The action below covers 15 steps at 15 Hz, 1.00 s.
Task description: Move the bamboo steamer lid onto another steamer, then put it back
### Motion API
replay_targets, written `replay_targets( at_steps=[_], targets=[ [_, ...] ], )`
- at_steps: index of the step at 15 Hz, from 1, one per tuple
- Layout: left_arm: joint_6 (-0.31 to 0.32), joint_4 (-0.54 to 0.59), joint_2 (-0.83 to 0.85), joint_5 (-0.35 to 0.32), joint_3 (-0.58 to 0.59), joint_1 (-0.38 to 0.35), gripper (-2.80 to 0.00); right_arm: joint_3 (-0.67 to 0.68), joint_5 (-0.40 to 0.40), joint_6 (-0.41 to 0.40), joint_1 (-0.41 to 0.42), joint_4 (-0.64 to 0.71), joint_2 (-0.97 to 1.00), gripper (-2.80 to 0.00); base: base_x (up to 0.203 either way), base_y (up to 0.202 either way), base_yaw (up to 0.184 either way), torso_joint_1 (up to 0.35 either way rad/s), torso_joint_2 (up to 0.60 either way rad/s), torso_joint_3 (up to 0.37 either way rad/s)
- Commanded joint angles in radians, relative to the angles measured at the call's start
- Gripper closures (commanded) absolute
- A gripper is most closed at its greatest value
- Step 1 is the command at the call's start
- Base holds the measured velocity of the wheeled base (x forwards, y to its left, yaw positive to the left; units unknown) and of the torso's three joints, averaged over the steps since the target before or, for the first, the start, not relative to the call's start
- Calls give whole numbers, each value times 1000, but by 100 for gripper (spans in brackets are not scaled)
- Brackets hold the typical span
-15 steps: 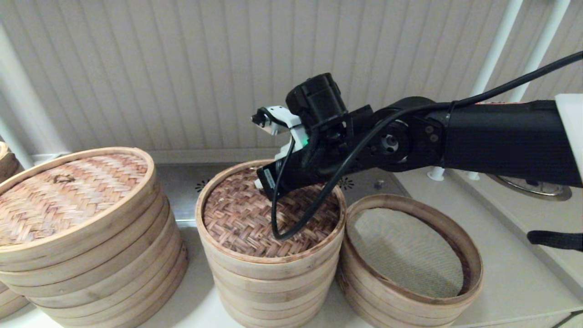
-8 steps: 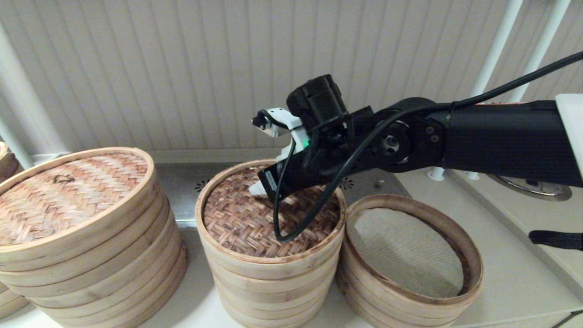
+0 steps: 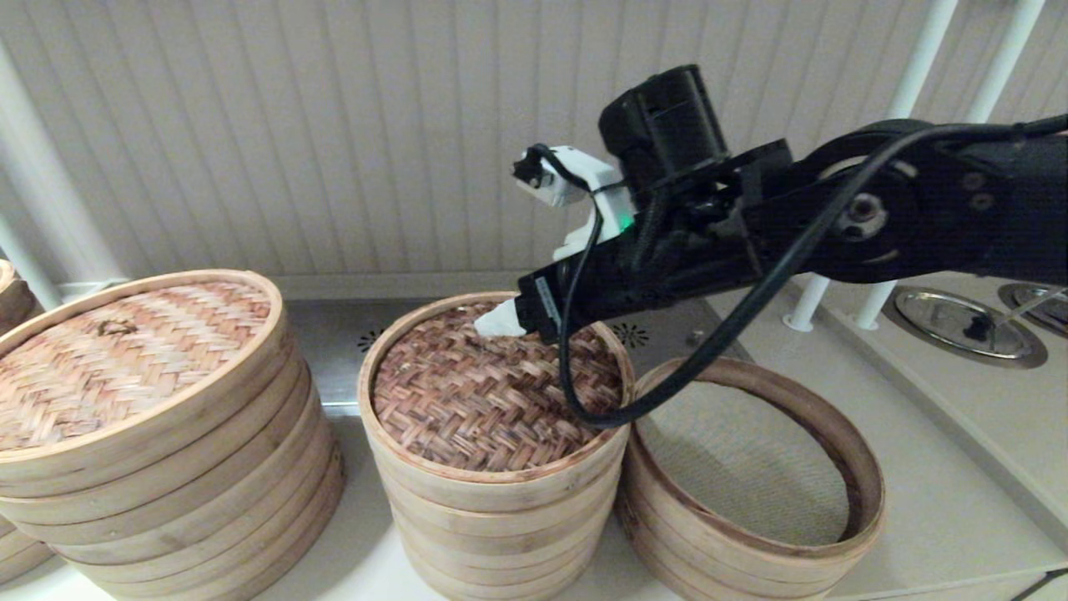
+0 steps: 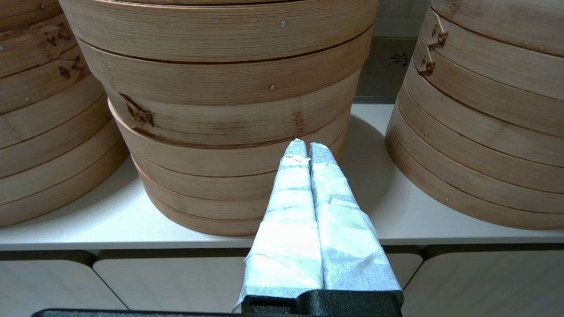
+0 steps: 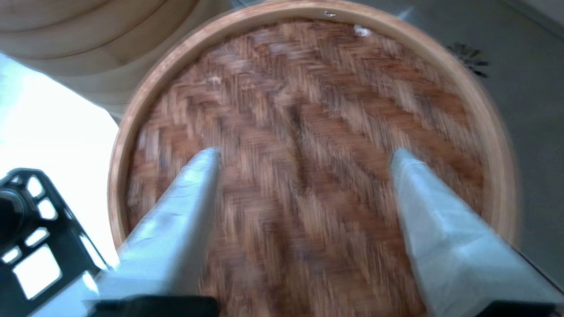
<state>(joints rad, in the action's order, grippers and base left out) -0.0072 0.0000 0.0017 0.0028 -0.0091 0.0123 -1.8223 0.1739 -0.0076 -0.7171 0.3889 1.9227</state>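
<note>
The left gripper (image 4: 308,152) occupies the lower centre of the view. Its two white-wrapped fingers (image 4: 291,207) are pressed together along their full length, with nothing between them. The fingertips point toward the lower rings of a wide stack of pale bamboo steamer rings (image 4: 224,101), but the view does not show whether they touch it. This stack stands on a white countertop (image 4: 110,220). A second stack of pale bamboo rings (image 4: 39,132) stands beside it at one edge of the view; a third stack of pale bamboo rings (image 4: 484,132) stands at the opposite edge. White cabinet fronts (image 4: 167,281) run beneath the countertop edge.
</note>
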Motion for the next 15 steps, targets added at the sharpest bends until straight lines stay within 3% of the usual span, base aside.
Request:
replay_targets(
  at_steps=[1,7,15],
  targets=[
    [0,0,0,-1,0,0,0,105,0,2,38,-3,-153,0,0,0,0,0,0,0],
    [0,0,0,0,0,0,0,425,-29,6,210,-8,-578,0,0,0,0,0,0,0],
    [-1,1,0,0,0,0,0,871,-282,0,452,3,-1191,0,0,0,0,0,0,0]
  ],
)
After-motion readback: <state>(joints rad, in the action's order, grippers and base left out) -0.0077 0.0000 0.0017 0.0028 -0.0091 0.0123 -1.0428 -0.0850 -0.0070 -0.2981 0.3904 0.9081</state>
